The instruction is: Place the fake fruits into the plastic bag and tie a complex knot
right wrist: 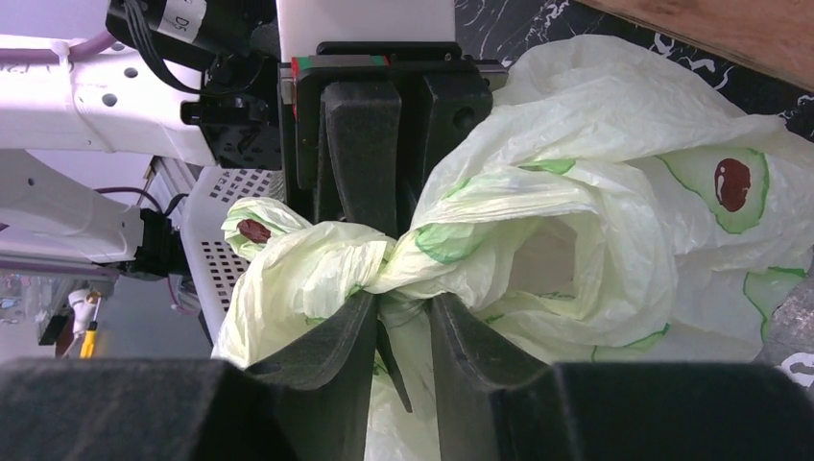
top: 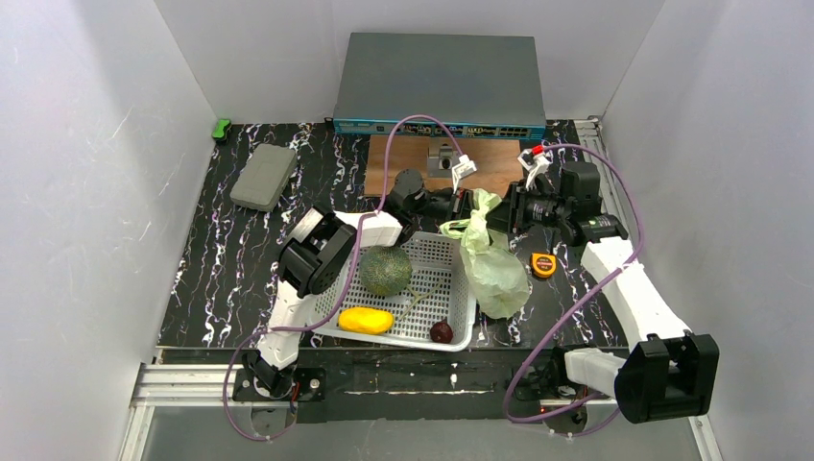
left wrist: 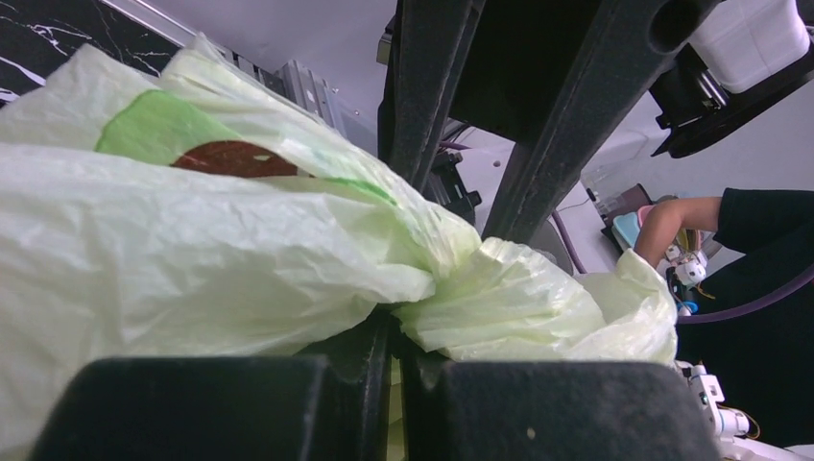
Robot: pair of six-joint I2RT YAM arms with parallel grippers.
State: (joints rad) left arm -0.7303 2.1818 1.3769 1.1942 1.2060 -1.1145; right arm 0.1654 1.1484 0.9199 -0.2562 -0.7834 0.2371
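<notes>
The pale-green plastic bag (top: pixel 496 274) with avocado prints stands bulging just right of the white basket (top: pixel 429 250). Its twisted neck (top: pixel 478 209) is held between both grippers. My left gripper (top: pixel 459 206) is shut on the neck from the left; its wrist view shows plastic pinched between the jaws (left wrist: pixel 394 331). My right gripper (top: pixel 504 209) is part open around the same twist from the right (right wrist: pixel 401 305). The green netted melon (top: pixel 386 271), yellow mango (top: pixel 366 320) and small dark red plum (top: pixel 442 332) lie in the basket. Other fruits are hidden.
A yellow tape measure (top: pixel 544 264) lies right of the bag. A grey network switch (top: pixel 440 86) and a wooden board (top: pixel 422 158) are at the back. A grey flat case (top: pixel 263 177) and a small green object (top: pixel 222 128) lie at the back left.
</notes>
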